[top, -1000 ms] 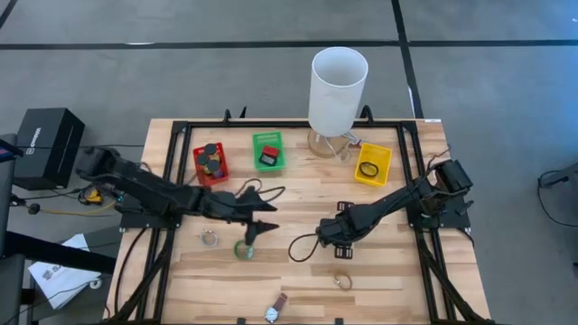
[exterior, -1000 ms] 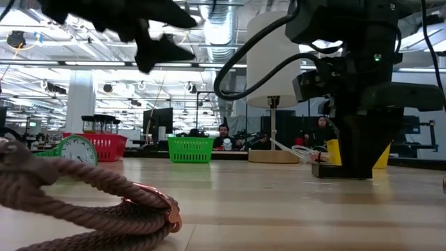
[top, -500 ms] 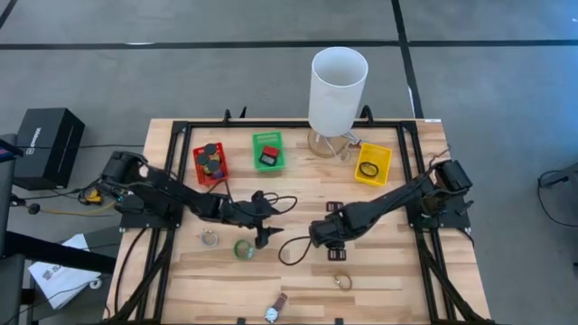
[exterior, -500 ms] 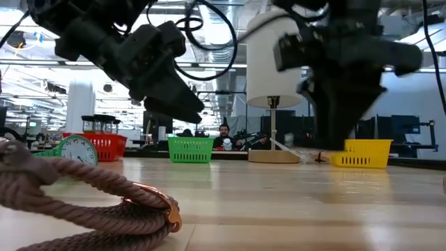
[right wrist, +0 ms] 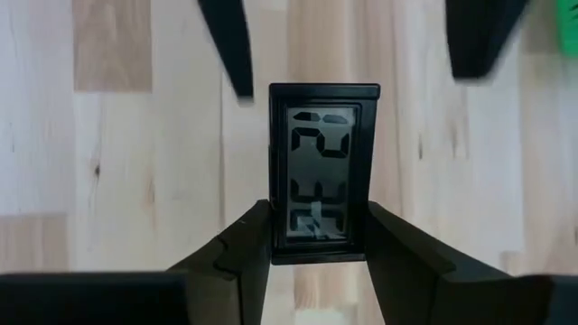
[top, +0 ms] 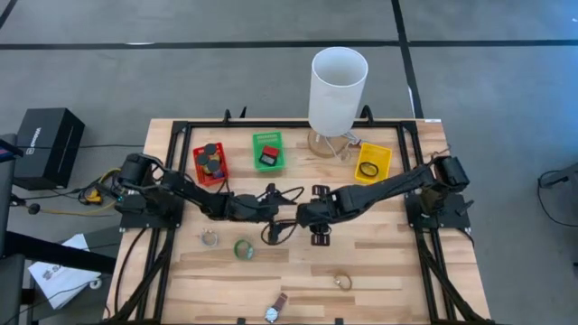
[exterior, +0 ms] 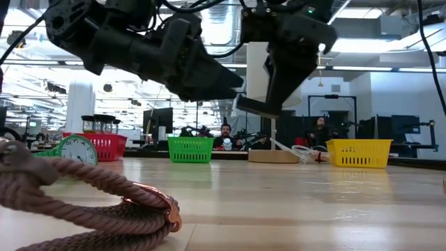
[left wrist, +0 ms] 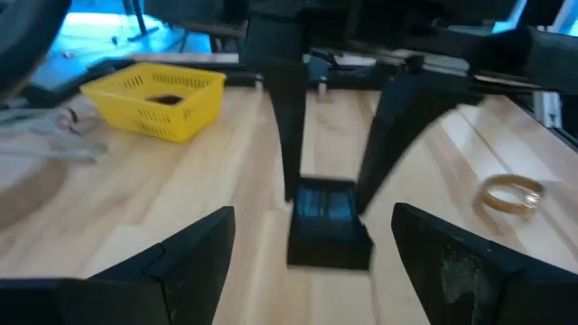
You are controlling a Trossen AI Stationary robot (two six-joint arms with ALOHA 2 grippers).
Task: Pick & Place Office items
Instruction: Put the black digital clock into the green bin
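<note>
Both arms have converged mid-desk. Right pincer grips clock; left pincer gapes beside it. Handover risk: early release drops clock onto desk.

small black digital clock - held above table centre, display showing | green wristwatch - flat, left-front | gold ring - near front edge | wristwatch - front edge

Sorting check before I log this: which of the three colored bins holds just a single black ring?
The yellow bin, nearest the right arm's side; it holds one black ring. The red bin and green bin hold other items.
</note>
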